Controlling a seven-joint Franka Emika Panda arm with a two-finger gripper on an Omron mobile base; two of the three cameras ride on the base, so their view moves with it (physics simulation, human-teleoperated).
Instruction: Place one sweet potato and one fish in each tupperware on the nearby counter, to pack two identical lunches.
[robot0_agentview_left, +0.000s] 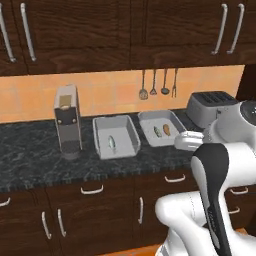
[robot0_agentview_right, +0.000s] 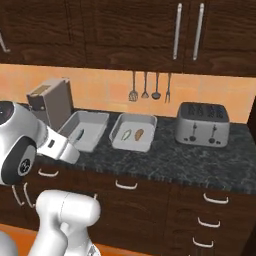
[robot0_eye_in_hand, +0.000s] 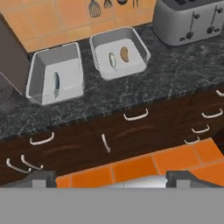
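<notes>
Spread wide and empty, the claw (robot0_eye_in_hand: 107, 178) is held back from the black marbled stone worktop (robot0_eye_in_hand: 175, 74), where one grey tupperware (robot0_eye_in_hand: 54, 78) holds only a silvery fish (robot0_eye_in_hand: 56, 84); a sweet potato should be lowered gently beside it.

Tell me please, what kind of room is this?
Most likely a home kitchen, computer-rendered. A black marbled counter runs above dark wooden drawers; a silver toaster stands on it, and cooking utensils hang on the orange tiled wall. Two grey tupperware containers hold food.
</notes>
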